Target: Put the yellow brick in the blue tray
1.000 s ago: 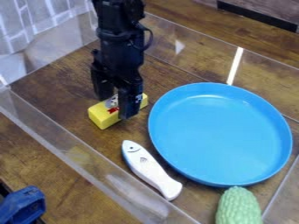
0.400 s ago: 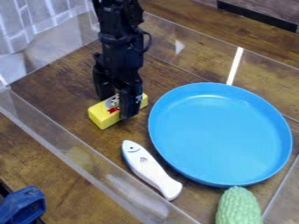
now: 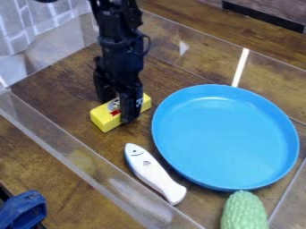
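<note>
The yellow brick (image 3: 107, 116) lies on the wooden tabletop (image 3: 72, 89), just left of the blue tray (image 3: 227, 136) and not in it. A small red mark shows on the top of the brick near its middle. The black pincer (image 3: 122, 104) is down at the brick, its fingers (image 3: 134, 106) reaching the brick's upper right part, one dark finger on the side nearer the tray and the other behind it. The fingers stand a little apart, but whether they actually press on the brick cannot be told from this view, since the black body hides the contact. The arm (image 3: 117, 36) rises straight up from the pincer to the top edge of the view.

The tray is a round, shallow dish with a raised rim, and its inside is bare blue. In front of the brick and beside the tray's lower left rim lies a white object (image 3: 156, 173) with a grey mark near its pointed end, set at a slant. At the bottom right, close to the tray's front rim, sits a green bumpy object (image 3: 245, 213), partly cut off by the edge. Clear plastic walls (image 3: 66, 143) box in the work area. A blue item (image 3: 21, 211) shows outside the wall at the bottom left corner.
</note>
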`<state>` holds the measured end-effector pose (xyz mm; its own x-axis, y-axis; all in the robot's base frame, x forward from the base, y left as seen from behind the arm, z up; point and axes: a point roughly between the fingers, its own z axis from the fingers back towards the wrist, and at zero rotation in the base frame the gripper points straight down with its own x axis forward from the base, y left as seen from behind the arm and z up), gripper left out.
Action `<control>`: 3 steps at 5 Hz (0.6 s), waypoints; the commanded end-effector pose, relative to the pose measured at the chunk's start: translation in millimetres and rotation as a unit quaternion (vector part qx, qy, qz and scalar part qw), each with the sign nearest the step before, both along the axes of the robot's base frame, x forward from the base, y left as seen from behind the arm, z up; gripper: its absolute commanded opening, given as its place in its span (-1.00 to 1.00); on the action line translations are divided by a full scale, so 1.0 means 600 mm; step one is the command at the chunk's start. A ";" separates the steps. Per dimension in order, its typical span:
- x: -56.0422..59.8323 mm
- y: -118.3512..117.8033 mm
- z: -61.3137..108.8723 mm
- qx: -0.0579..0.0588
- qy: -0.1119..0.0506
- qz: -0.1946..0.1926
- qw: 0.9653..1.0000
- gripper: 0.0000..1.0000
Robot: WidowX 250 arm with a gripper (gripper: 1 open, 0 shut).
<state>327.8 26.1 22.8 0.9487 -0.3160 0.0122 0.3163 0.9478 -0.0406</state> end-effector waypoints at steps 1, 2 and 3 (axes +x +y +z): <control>0.016 0.013 0.016 0.003 -0.025 0.007 1.000 -1.00; 0.017 0.013 0.023 0.009 -0.024 0.008 1.000 -1.00; 0.019 0.013 0.036 0.017 -0.023 0.010 1.000 -1.00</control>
